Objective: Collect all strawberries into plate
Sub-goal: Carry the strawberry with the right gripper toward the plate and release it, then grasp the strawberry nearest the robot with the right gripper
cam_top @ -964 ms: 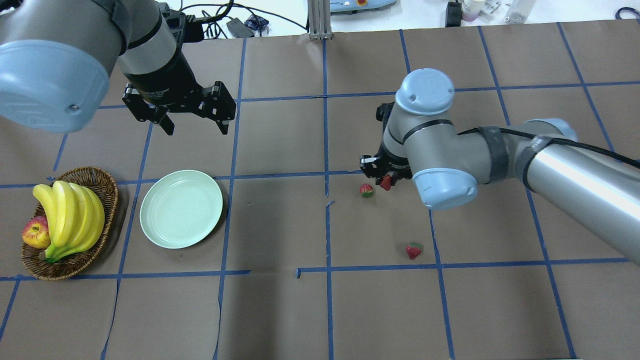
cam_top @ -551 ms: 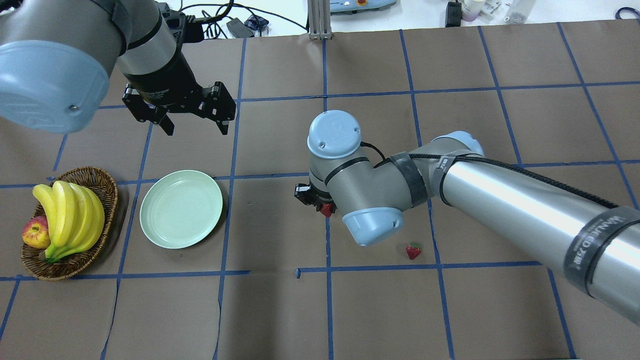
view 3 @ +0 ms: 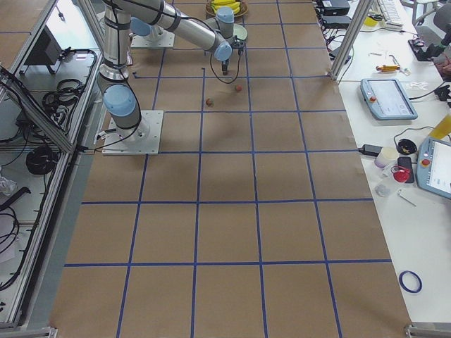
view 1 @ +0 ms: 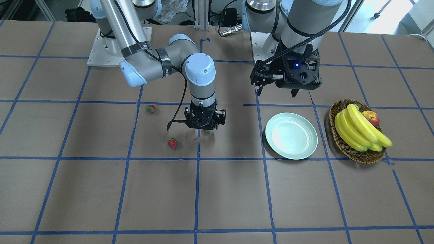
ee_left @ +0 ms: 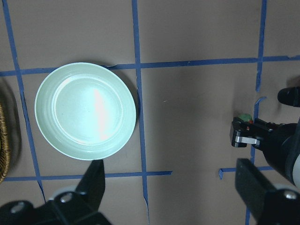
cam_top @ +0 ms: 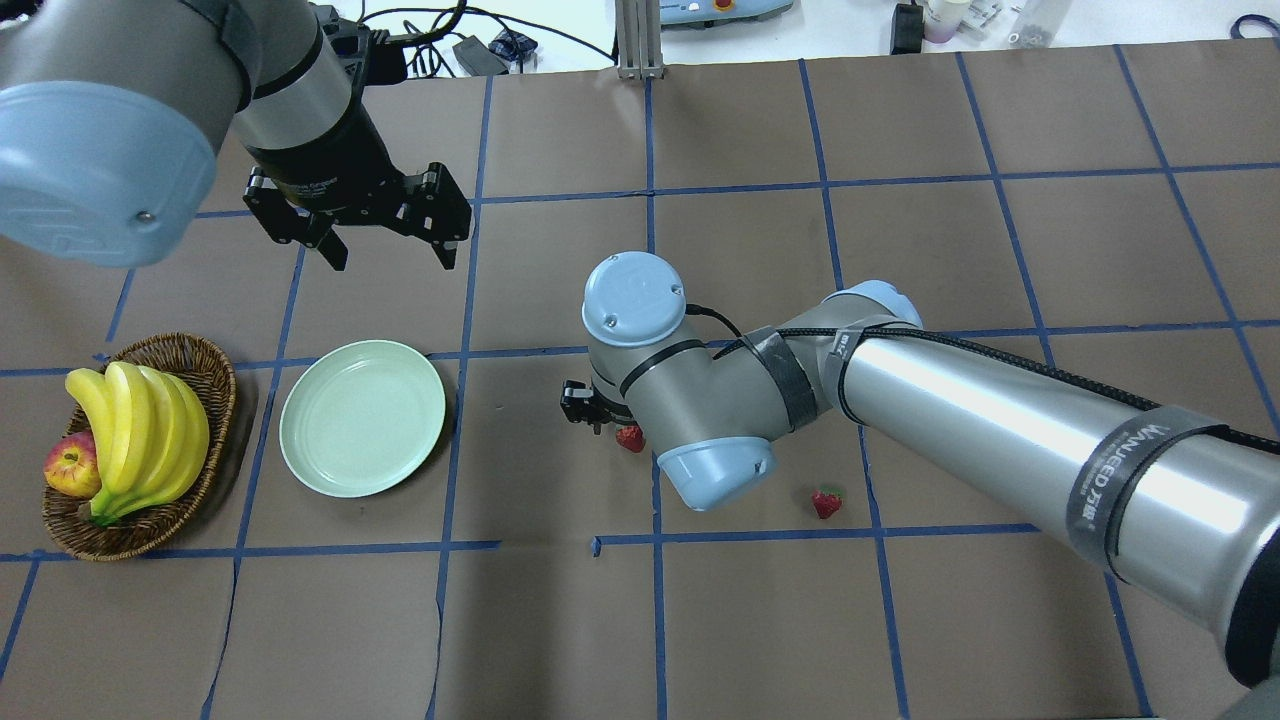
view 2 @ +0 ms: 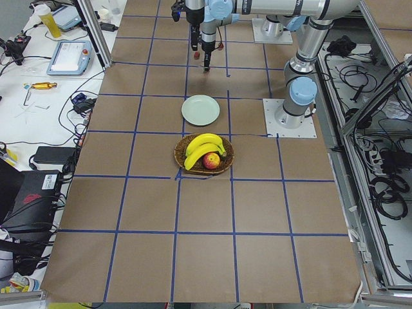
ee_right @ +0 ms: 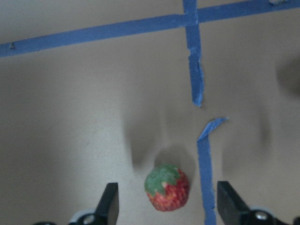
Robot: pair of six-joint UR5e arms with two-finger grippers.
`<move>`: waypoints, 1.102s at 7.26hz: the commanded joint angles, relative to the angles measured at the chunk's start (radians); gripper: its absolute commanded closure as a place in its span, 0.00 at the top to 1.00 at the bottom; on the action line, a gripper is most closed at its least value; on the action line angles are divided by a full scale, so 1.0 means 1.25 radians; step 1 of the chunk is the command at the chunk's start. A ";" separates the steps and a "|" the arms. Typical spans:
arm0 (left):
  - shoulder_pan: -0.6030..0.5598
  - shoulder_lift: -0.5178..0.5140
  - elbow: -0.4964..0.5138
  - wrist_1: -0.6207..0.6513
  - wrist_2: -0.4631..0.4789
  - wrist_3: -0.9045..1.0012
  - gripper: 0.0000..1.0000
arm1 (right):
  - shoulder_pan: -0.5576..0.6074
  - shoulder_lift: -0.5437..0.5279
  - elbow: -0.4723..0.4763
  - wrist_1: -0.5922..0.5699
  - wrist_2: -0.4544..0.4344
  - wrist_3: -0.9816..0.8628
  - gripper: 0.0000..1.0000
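Right claw [view 1: 204,128] low over brown-paper worktop [cam_top: 560,620], fingers spread. A small red green-capped strawberry [ee_right: 167,188] sits between them, touching neither. Second strawberry [view 1: 172,143] lies on the worktop near it; third strawberry [view 1: 151,109] farther off. Round pale mint glossy plate [cam_top: 362,418] well apart from all three. Left claw [cam_top: 393,262] gapes wide, hanging beyond the plate.

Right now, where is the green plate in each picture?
Front-facing: plate right of centre, left of the basket.
Overhead: plate left of centre, right of the basket.
Exterior left: plate upper middle, beyond the basket.
Exterior right: plate tiny, top middle, next to the basket.
Left wrist: plate upper left, empty.
Right wrist: not in it.
Shared landmark: the basket of bananas beside the plate.
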 commanded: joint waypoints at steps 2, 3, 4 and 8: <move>0.001 0.001 0.000 0.000 0.000 0.000 1.00 | -0.149 -0.033 0.008 0.011 -0.006 -0.096 1.00; 0.000 -0.003 -0.001 0.000 0.000 0.000 1.00 | -0.182 -0.023 0.009 0.011 -0.011 -0.188 1.00; 0.000 -0.003 -0.001 0.000 0.000 0.000 1.00 | -0.188 -0.008 0.011 0.010 -0.012 -0.206 1.00; 0.000 -0.004 -0.001 0.000 0.000 0.000 1.00 | -0.188 0.025 0.016 -0.003 -0.033 -0.202 0.09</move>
